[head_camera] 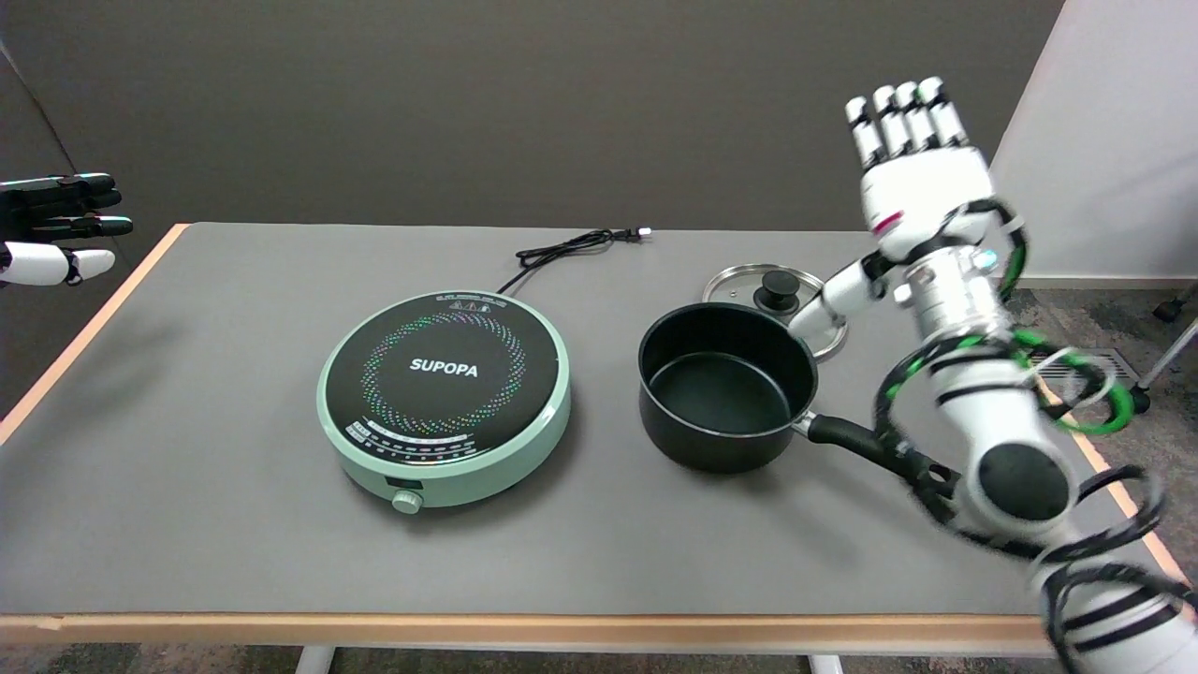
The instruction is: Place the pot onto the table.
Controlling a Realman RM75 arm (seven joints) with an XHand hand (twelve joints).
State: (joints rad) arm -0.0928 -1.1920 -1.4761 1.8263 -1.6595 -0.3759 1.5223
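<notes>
A black pot (725,386) stands upright and empty on the grey table (187,449), right of the round green induction cooker (445,398). Its black handle (870,447) points toward the lower right and runs under my right arm. My right hand (913,178) is raised well above and to the right of the pot, fingers stretched straight up and close together, thumb pointing down-left toward the lid. It holds nothing and does not touch the pot.
A glass lid (775,292) with a black knob lies just behind the pot. The cooker's black cord (571,248) trails toward the table's back edge. The idle left hand (56,229) hangs at the upper left. The table's right edge runs under my right arm.
</notes>
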